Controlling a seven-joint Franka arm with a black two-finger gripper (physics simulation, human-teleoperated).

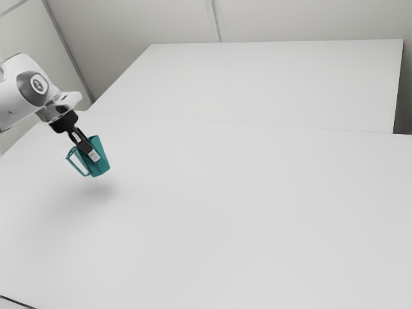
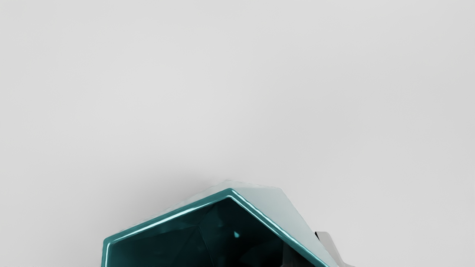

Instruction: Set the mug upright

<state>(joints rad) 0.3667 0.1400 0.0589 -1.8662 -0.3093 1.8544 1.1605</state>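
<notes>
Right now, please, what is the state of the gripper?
Gripper: closed on the teal faceted mug, holding it tilted above the table.

Free room lies between mug (image 1: 102, 165) and table (image 1: 225, 212).

The table (image 1: 257, 212) is lit brightly and evenly. Below the mug (image 1: 98, 166), a soft, blurred shadow (image 1: 100, 192) is cast. Along its rim (image 2: 169, 217), pale glints are seen.

Mug, teal (image 1: 101, 168): one, with one handle (image 1: 75, 163). Robot arm, white (image 1: 18, 93): one. Gripper, black (image 1: 93, 155): one. Surface, white (image 1: 225, 212): apparently two, near and far, divided by one thin line. Dark strip (image 1: 18, 302): one.
</notes>
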